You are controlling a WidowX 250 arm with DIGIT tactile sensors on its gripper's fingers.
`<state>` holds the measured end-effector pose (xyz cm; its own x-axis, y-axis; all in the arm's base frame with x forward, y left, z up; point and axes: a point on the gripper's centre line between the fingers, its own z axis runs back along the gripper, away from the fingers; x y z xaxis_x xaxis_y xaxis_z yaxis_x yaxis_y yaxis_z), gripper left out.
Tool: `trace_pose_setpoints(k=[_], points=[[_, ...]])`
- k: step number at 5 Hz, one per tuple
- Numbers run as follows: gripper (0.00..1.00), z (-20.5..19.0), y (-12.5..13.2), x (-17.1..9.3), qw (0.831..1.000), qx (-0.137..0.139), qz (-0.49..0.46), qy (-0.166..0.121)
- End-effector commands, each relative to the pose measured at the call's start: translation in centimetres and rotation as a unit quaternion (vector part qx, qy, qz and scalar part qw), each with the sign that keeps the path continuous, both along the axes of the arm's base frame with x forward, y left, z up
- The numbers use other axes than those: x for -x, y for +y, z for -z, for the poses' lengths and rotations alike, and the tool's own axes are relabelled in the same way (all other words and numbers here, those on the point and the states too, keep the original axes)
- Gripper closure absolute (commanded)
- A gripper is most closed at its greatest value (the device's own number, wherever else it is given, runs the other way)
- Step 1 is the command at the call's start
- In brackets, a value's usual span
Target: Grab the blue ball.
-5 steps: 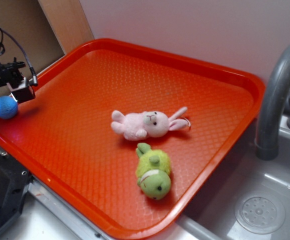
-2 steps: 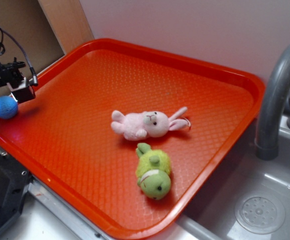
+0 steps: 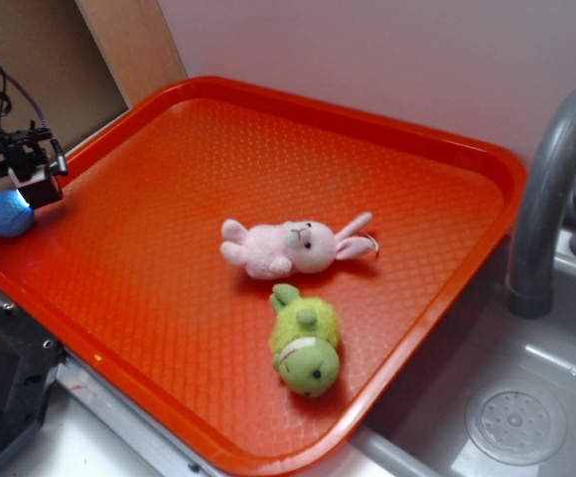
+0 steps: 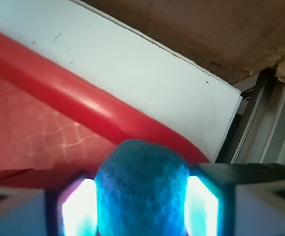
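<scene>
Down at the far left corner of the orange tray [image 3: 437, 149], the gripper [image 4: 141, 206] sits low with its two fingers [image 4: 76, 209] on either side of the blue ball [image 4: 142, 191], pads lit and pressed close against its dimpled sides, so it looks closed on the ball. From the exterior view the ball [image 3: 10, 214] rests right by the tray's raised rim, half tucked under the gripper [image 3: 15, 194]. Well apart, near the tray's middle, a pink plush rabbit [image 3: 293, 246] lies on its side, and just beside it, toward the front, a green plush frog [image 3: 306, 343] lies too. Right of the tray stands a grey faucet [image 3: 551, 189] over a sink [image 3: 516, 422].
</scene>
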<state>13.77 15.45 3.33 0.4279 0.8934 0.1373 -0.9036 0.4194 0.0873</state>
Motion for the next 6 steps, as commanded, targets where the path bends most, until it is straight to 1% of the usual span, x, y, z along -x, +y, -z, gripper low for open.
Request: trace_pose_setpoints(k=[1,2,3,4,5,6], points=[[1.00,-1.0,0.1,0.7,1.000,-0.010,0.003,-0.018],[1.00,-0.8,0.4,0.6,1.000,-0.008,0.000,-0.012],[1.00,-1.0,0.4,0.6,1.000,-0.009,-0.001,-0.014],[1.00,-3.9,-1.4,0.7,0.999,0.001,0.033,-0.011],[1.00,-8.8,-6.2,0.3,0.987,-0.010,0.156,-0.038],[1.00,-14.0,-10.4,-1.2,0.975,0.012,0.215,-0.062]])
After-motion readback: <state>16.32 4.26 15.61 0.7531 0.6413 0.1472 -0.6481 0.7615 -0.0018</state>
